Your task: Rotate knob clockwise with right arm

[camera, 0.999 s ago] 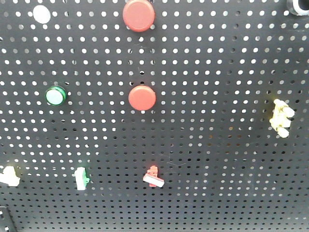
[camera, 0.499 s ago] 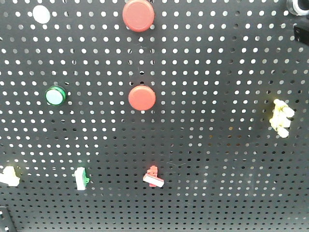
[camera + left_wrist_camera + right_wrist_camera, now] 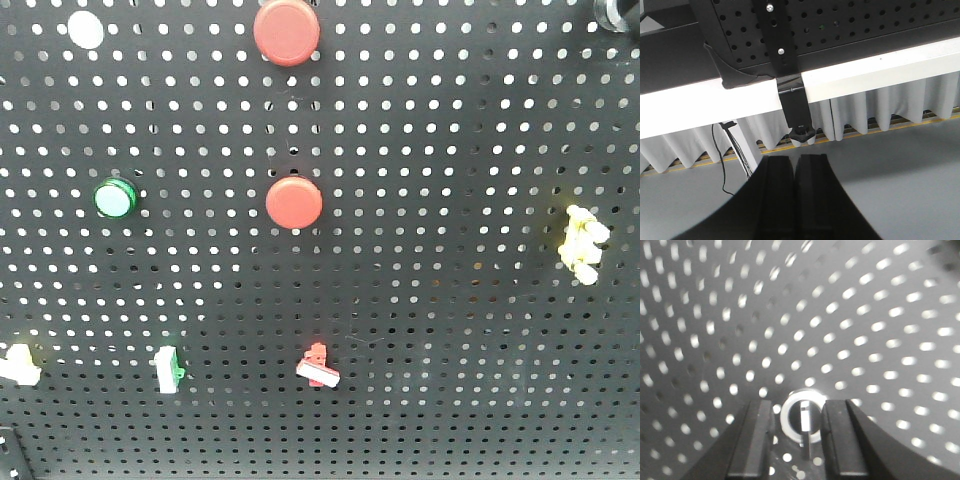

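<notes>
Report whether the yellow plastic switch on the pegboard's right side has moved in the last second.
No. The yellow plastic switch sits at the same holes of the black perforated pegboard as before.

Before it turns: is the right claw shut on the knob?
Cannot tell: the right claw flanks the knob closely, but contact is unclear.

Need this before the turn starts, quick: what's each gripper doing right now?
Left gripper: closed, holding nothing.
Right gripper: open, straddling the knob, not visibly clamped on it.
</notes>
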